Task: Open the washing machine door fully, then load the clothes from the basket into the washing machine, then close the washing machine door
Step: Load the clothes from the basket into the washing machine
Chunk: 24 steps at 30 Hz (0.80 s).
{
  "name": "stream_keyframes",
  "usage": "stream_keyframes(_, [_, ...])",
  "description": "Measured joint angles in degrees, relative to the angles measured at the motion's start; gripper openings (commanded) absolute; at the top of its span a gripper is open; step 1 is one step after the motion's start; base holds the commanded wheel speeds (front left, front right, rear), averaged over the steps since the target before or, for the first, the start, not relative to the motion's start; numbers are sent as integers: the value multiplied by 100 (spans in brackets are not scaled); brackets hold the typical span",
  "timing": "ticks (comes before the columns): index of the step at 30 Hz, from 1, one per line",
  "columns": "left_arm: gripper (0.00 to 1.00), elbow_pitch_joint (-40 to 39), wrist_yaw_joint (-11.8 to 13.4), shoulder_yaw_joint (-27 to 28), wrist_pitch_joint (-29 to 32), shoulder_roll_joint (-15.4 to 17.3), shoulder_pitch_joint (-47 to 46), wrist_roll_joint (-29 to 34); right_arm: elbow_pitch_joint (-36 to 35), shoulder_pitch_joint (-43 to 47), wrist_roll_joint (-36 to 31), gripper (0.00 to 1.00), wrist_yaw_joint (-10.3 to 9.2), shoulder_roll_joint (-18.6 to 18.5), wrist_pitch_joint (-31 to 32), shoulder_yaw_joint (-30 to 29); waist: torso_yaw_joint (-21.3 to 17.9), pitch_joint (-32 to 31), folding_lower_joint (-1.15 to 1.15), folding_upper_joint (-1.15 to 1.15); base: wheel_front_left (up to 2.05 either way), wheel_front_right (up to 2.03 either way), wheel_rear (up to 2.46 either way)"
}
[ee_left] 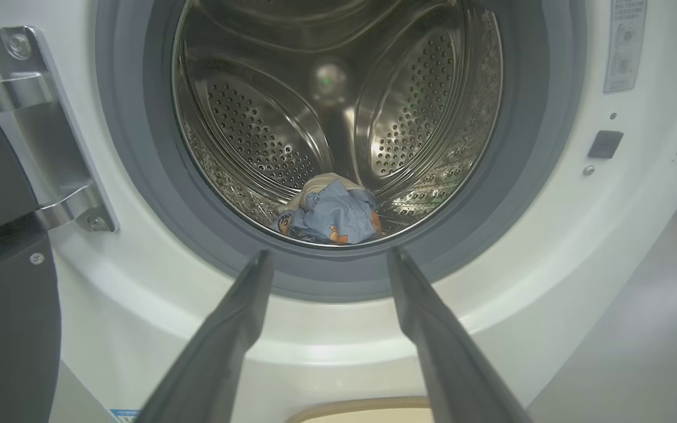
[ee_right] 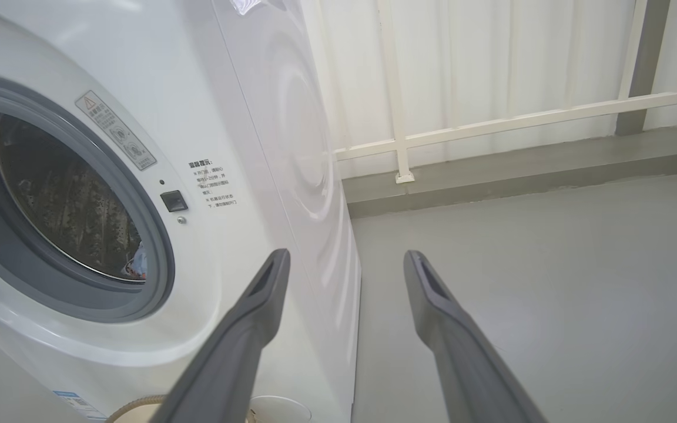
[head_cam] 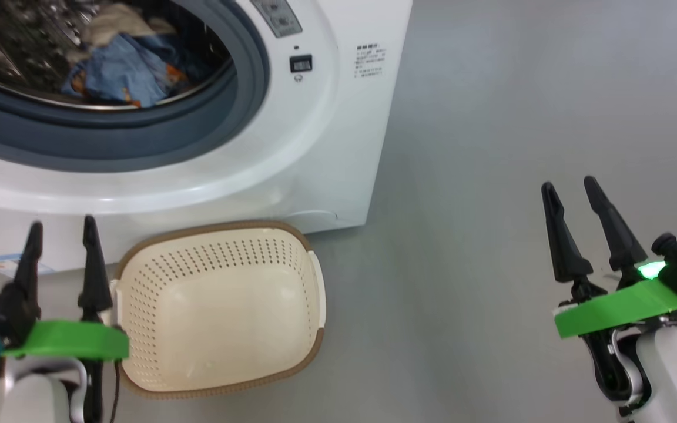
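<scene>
Looking down from the head camera, I see the washer (head_cam: 327, 147) at the far left, its mouth uncovered. The clothes (head_cam: 121, 70), blue with orange prints and a cream piece, lie low in the drum behind the grey gasket (head_cam: 138, 141). The basket (head_cam: 221, 317) sits on the grey floor (head_cam: 491, 117) just in front of the washer, and its bare cream bottom is showing.

My left fingers (head_cam: 88, 232) hang at the near left, just beside the basket's left rim. They are spread apart and grip nothing. My right fingers (head_cam: 555, 217) are at the near right over bare floor, well apart from the basket and washer, also spread and gripping nothing.

From the left wrist, the left fingers (ee_left: 247, 294) point straight at the steel drum (ee_left: 256, 117), where the clothes (ee_left: 332, 214) rest at the bottom. The door (ee_left: 3, 329) stands swung out at the left edge on its steel hinge (ee_left: 50, 147). From the right wrist, the right fingers (ee_right: 265, 294) point past the washer's right front corner.
</scene>
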Motion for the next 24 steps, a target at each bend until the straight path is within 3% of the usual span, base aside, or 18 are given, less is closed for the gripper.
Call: stream_keyframes(24, [100, -583, 0, -30, 1, -171, 1584, -31, 58, 969, 60, 100, 0, -92, 0, -146, 281, -1123, 0, 0, 0, 0, 0])
